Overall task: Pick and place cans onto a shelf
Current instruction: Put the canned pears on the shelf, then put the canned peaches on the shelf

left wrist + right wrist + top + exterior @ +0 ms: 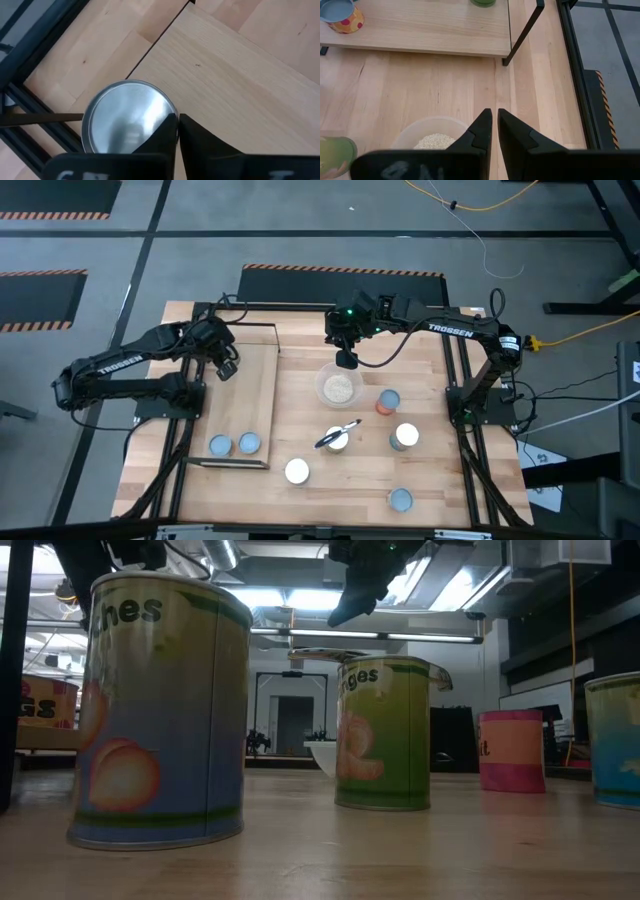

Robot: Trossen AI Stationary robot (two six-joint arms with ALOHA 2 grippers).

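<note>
The shelf (255, 395) is a light-wood board in a black wire frame at the table's left. Two cans (220, 445) (249, 443) stand at its near end. A silvery-topped can (125, 117) stands by the shelf's left edge, under my left gripper (226, 366), which is shut (178, 131). My right gripper (347, 360) is shut and empty (495, 120), up in the air just beyond the bowl. More cans stand on the table: one with orange sides (388, 401), white-topped ones (404, 437) (297, 471), and a blue-grey one (400, 499). My left gripper's shut fingertips (170, 125) point down over the rim of the silvery can's top (157, 112). I cannot tell whether they touch it. The can stands upright on the board.
A clear bowl of pale grains (338, 387) stands mid-table below my right gripper. A thin utensil lies across the top of a can (337, 438). In the low view, cans (160, 710) (385, 730) stand close to the camera. Black frame rails run along the table's sides.
</note>
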